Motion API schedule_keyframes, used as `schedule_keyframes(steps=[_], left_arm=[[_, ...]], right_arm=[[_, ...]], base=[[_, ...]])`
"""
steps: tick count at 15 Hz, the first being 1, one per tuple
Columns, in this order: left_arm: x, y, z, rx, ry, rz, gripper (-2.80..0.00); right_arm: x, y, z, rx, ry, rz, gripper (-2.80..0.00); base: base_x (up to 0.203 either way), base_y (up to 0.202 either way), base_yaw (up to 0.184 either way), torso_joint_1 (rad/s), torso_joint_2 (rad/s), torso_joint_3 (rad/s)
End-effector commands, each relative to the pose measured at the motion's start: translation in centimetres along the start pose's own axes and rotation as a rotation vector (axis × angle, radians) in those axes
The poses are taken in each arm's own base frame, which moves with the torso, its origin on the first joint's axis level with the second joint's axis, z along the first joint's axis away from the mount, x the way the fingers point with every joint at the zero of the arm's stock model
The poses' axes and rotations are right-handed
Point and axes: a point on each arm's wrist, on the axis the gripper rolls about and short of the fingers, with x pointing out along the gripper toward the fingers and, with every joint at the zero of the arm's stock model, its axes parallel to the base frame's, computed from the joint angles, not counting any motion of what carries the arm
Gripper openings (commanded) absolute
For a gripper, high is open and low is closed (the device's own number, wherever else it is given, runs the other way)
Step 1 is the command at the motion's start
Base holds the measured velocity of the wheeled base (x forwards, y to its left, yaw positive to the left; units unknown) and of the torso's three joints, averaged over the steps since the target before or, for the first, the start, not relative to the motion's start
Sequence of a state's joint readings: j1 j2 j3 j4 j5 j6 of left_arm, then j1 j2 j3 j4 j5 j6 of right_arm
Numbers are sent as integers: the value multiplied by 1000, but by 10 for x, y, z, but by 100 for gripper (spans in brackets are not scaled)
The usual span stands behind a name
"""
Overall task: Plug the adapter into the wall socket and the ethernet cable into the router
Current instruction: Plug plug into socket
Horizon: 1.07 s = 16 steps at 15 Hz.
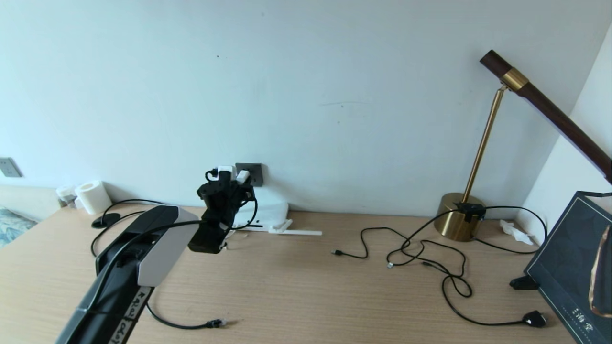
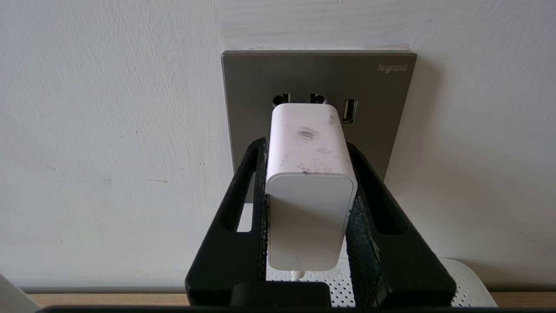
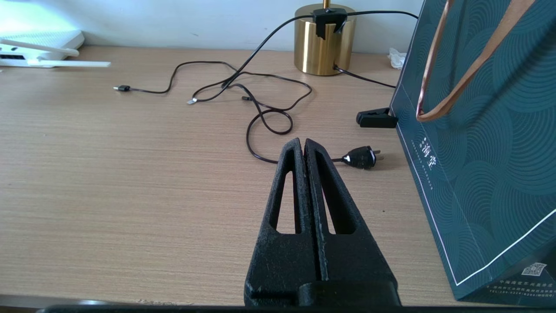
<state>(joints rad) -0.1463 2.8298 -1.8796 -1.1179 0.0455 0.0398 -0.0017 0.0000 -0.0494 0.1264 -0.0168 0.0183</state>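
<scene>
a pale wood desk (image 1: 296, 282) runs along a white wall (image 1: 306, 86). a brass lamp (image 1: 461, 217) stands at the far right, thin black cables (image 1: 420, 253) loop across the desk before it, and a dark teal bag (image 1: 569, 272) stands at the right edge. a paper roll (image 1: 93, 196) sits far left by the wall.

the left arm reaches forward to the wall, its gripper level and pointing straight at the socket (image 2: 319, 78). the left gripper (image 2: 307, 148) is clamped on the adapter (image 2: 308, 187), one finger on each side of the white block. the adapter's front end lies at the socket's face, covering the lower holes; i cannot tell whether it is fully seated. just below the gripper, against the wall, lies the router (image 1: 272, 212), its antenna (image 1: 296, 231) flat on the desk. the ethernet cable (image 1: 191, 326) lies well behind the gripper, on the desk's near part, its clip end free.

the right gripper (image 3: 304, 145) is held level, high over the desk near the bag, fingers pressed together, holding nothing, with a black plug (image 3: 360, 157) just beyond its tip.
</scene>
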Motion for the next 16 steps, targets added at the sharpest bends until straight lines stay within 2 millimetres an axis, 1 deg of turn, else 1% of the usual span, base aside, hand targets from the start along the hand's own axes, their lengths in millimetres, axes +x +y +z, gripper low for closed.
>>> schedule_keyframes(steps=[1,9,16], left_arm=[[0,0,2,0,-8,1,-280],[2,0,4,1,-10,0,-280],[3,0,2,2,8,-1,-280]], right_arm=[[0,0,0,0,1,0,-280],[0,0,0,0,1,0,-280],[0,0,0,0,2,0,-280]], base=[[0,0,0,0,0,0],[0,0,0,0,0,0],[0,0,0,0,0,0]])
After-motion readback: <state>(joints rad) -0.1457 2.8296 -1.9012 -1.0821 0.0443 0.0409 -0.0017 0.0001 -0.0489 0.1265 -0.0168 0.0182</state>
